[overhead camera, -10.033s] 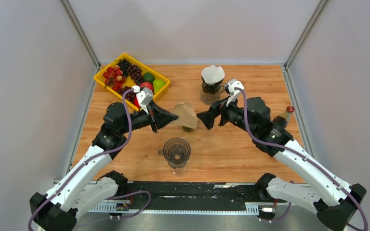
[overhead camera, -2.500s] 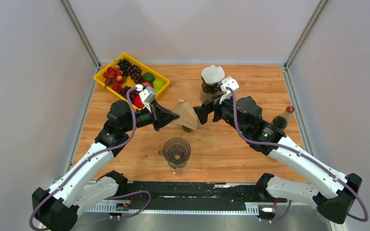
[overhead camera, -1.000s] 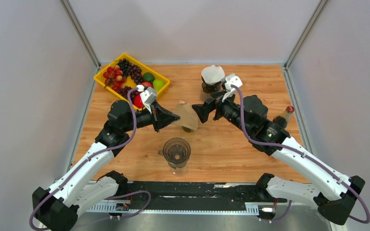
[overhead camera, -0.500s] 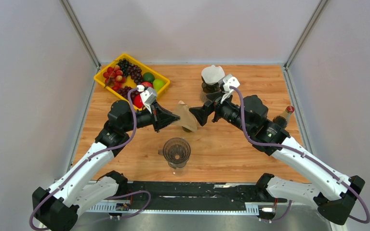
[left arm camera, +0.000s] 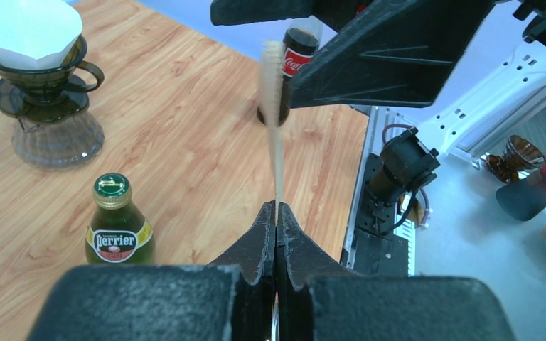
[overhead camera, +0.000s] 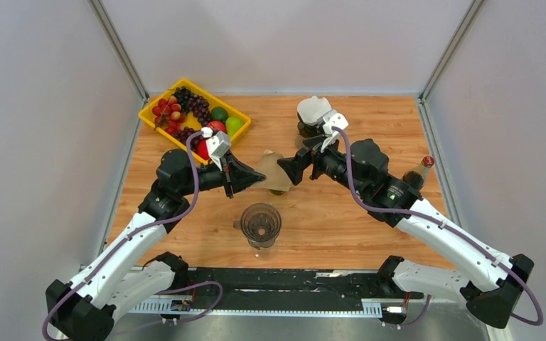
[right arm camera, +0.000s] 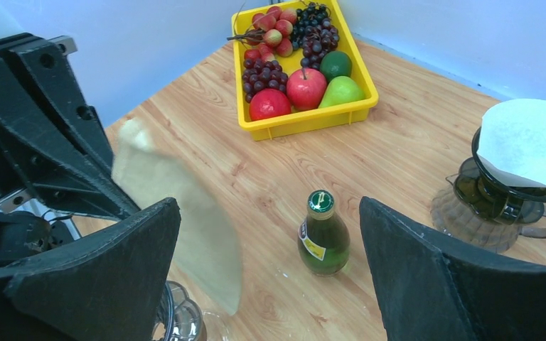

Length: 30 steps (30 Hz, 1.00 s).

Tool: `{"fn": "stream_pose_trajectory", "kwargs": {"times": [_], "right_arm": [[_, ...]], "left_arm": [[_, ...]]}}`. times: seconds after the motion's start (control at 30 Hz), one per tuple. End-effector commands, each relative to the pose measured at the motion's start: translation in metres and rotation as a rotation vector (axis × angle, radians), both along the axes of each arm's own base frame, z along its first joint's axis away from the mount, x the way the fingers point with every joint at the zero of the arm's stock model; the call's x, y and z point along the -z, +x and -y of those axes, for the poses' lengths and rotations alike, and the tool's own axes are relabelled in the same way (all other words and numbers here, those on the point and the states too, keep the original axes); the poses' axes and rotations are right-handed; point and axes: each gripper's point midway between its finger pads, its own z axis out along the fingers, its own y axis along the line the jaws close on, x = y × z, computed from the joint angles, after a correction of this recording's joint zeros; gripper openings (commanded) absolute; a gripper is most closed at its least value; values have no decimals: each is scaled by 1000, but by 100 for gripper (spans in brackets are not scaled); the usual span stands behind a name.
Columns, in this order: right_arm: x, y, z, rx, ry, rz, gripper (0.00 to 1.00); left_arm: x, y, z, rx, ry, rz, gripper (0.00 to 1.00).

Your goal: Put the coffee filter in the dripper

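Left claw pinched tight on near edge of the filter. Filter's long axis runs straight out past the tips, seen edge-on from the left wrist, far end toward the right claw. Right claw wide, filter just ahead. Dripper on the surface below both claws.

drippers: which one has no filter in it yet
The front dripper is empty clear glass; the back dripper already holds a white filter.

Coffee filter tan, plain — counter light wood grain. Tray yellow; fruit red, green, dark purple. Bottle green, green cap. Other filter white.
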Motion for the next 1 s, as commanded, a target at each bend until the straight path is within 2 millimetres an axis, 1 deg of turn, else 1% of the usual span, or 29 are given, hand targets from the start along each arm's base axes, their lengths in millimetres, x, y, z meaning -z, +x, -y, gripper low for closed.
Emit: {"fn": "stream_pose_trajectory", "kwargs": {"times": [0.0,0.13,0.27,0.33,0.43,0.57,0.63,0.77,0.87,0.97], "right_arm": [[-26,6,5,40,37,65,100],[-21,0,-8,-43,15,65,100],[-20,-4,-12,-73,8,68,100],[-23,-7,-9,-76,13,78,100],[-35,-13,4,-55,37,108,100],[-48,-13,24,25,75,134,100],[-54,-13,31,57,100,132,100],[-59,-13,34,68,120,144,100],[-54,-7,33,88,98,144,100],[-48,-3,29,87,69,146,100]], "left_arm": [[-19,-10,0,44,-29,97,0],[-20,-15,0,68,-34,109,0],[-20,-16,-1,72,-34,112,0],[-18,-14,-1,57,-29,106,0],[-16,-11,-3,33,-21,99,0],[-14,-7,-2,20,-17,92,0],[-14,-6,-2,19,-16,88,0],[-13,-4,0,22,-14,77,0],[-13,-5,1,32,-15,75,0],[-14,-7,1,40,-16,79,0]]}}
